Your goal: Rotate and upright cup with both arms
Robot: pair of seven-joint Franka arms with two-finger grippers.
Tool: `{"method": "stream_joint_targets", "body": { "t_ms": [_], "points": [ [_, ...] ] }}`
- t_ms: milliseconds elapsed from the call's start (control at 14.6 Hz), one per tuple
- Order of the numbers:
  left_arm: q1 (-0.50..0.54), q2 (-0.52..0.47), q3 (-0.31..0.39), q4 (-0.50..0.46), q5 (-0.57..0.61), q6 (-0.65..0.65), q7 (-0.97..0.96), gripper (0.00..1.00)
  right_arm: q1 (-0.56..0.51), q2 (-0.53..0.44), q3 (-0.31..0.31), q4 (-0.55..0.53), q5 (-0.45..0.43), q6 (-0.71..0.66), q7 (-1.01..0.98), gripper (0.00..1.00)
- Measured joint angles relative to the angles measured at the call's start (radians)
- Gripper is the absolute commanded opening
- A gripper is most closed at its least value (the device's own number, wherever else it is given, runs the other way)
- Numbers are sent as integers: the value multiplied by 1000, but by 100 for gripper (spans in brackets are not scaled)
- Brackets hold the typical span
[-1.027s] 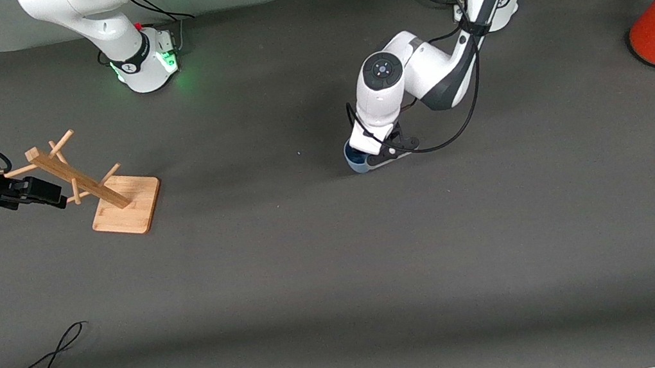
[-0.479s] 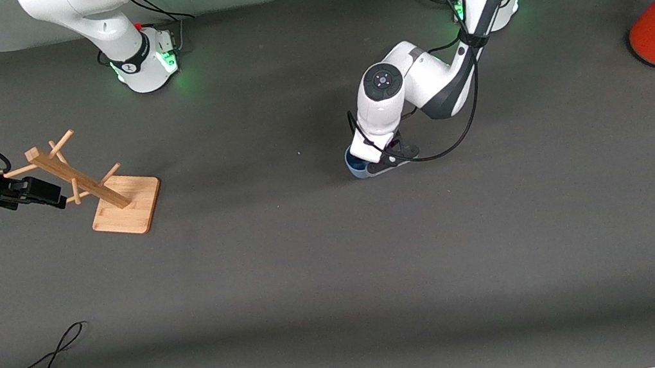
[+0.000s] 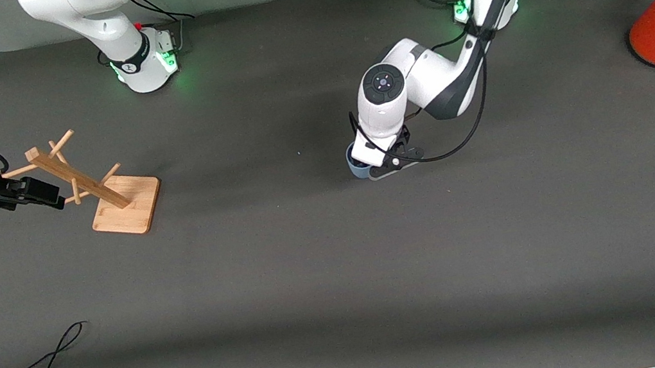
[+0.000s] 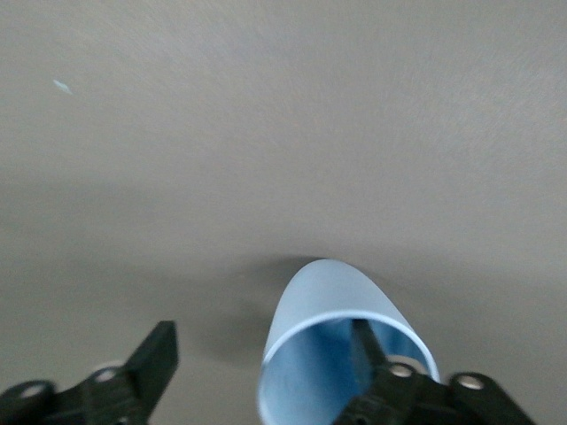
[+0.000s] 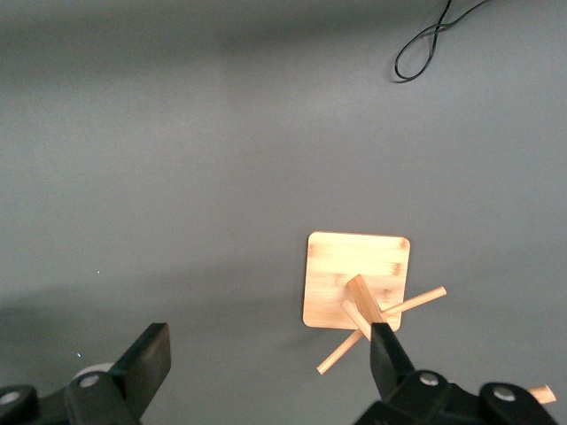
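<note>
Left gripper (image 4: pixel 266 390) spread, one finger inside cup (image 4: pixel 332 332); right gripper (image 5: pixel 266 372) spread near rack (image 5: pixel 363 292). No legible writing.

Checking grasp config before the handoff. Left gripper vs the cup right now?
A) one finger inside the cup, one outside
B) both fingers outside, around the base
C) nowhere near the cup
A: in the left wrist view one finger is inside the cup mouth, the other stands apart outside; left gripper is open.

White arms (image 3: pixel 415 76), black cables, green-lit bases (image 3: pixel 150 61)
</note>
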Motion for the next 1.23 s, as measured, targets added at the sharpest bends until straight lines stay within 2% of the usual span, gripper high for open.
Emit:
{"method": "stream_joint_targets", "body": {
  "t_ms": [137, 342, 479, 685, 822, 959, 1096, 1233],
  "points": [
    [10, -78, 0, 52, -35, -111, 17, 100, 0, 0, 0, 1, 0, 0, 0, 100],
    [60, -237, 3, 78, -85, -275, 90, 100, 0, 0, -1, 2, 0, 0, 0, 100],
    [158, -346, 7, 90, -123, -392, 201, 100, -1, 0, -1, 4, 0, 0, 0, 100],
    [383, -460, 20, 148, -187, -589, 470, 100, -4, 0, -5, 8, 1, 2, -18, 100],
    [500, -477, 29, 210, -200, -672, 614, 100, -8, 0, -13, 9, 19, 11, -51, 100],
    [566, -472, 44, 247, -201, -695, 727, 100, -9, 3, -29, 12, 34, 26, -92, 100],
    [564, -461, 92, 263, -195, -701, 799, 100, -8, 8, -32, 21, 36, 28, -108, 100],
    [520, -447, 164, 271, -179, -701, 856, 100, -4, 9, -29, 23, 36, 28, -112, 100]
  ]
}}
